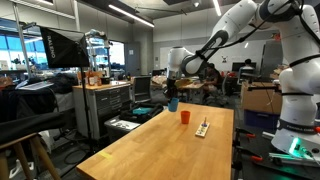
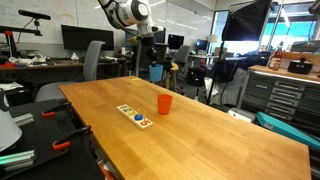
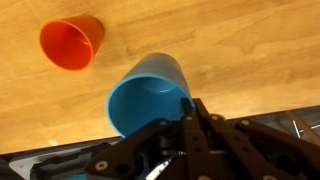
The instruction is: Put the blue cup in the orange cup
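Busy lab, with a long wooden table (image 2: 220,130) in the middle. The orange cup (image 2: 165,104) stands upright on it, a small wooden peg board (image 2: 135,116) near it. The gripper (image 3: 190,112) has its jaws pinching the blue cup (image 3: 150,92) by the rim. The blue one looks lifted off the wood, just past the orange cup toward the table's end, not touching it.

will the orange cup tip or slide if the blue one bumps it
Likely slides easily: the orange cup looks empty and light on the smooth table. It may tip if the blue cup hits its rim, since the base looks narrower.
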Robot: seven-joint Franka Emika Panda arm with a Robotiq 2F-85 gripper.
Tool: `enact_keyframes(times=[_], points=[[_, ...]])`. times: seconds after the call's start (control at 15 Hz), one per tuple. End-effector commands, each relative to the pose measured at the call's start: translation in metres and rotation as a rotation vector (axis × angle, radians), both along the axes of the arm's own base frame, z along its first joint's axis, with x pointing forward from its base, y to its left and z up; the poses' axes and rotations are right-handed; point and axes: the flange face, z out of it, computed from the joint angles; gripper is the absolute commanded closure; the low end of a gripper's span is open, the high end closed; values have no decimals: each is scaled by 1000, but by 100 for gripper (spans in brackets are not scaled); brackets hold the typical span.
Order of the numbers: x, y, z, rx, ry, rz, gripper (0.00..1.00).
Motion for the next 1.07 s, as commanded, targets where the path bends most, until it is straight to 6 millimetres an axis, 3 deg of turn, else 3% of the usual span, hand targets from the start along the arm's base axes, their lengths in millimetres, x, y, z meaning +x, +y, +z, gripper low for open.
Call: enact_keyframes(times=[0.0,0.33,0.4,0.67,1.0], points=[[13,-32,25,-39,-33,-47,99],[17,-80,37,-90,-35,-108,99],[16,-71,23,-58,-32,-88,95],[16,-82,24,-69,-29,-100,99],[-1,-92,18,-83,12,-94,99]])
